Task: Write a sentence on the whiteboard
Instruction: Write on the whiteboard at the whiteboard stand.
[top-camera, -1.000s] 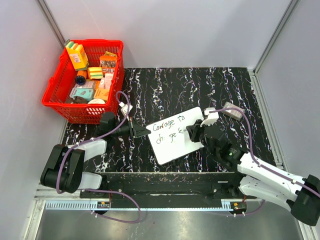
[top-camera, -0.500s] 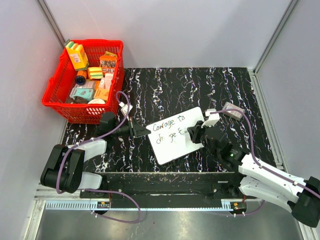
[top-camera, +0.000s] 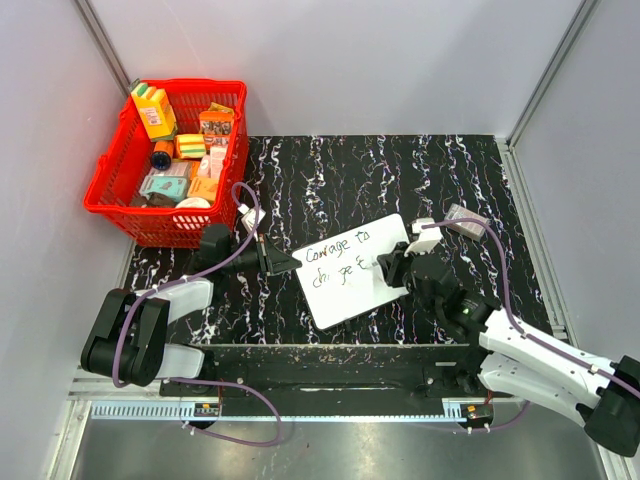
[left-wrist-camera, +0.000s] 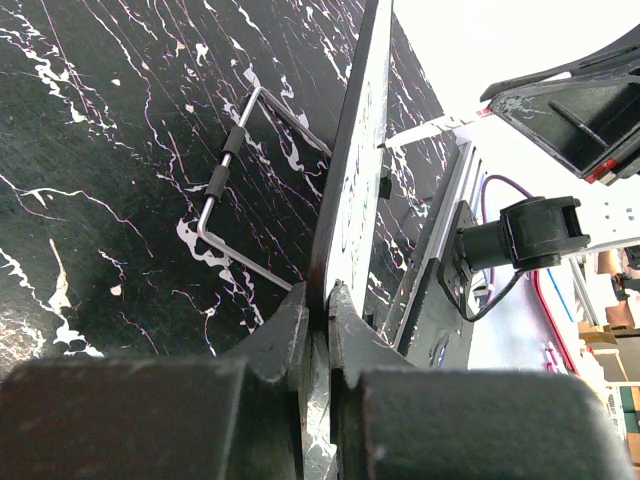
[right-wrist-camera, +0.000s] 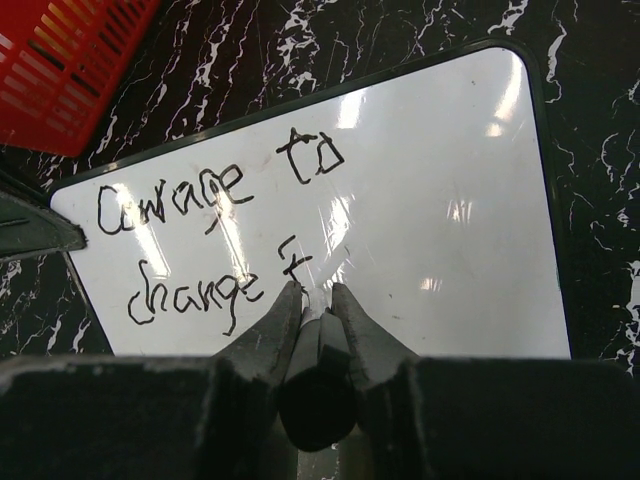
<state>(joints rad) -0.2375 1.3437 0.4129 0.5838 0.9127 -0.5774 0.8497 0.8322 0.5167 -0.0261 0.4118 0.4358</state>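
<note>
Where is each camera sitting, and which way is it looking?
Top external: high behind the arms, looking down on the table, red basket and whiteboard; both arms show.
Left wrist: on the left arm, looking along the whiteboard's edge; the left gripper pinches it.
Right wrist: on the right arm, looking down at the sentence; the right gripper clamps the marker.
Shared: all three views show the whiteboard.
</note>
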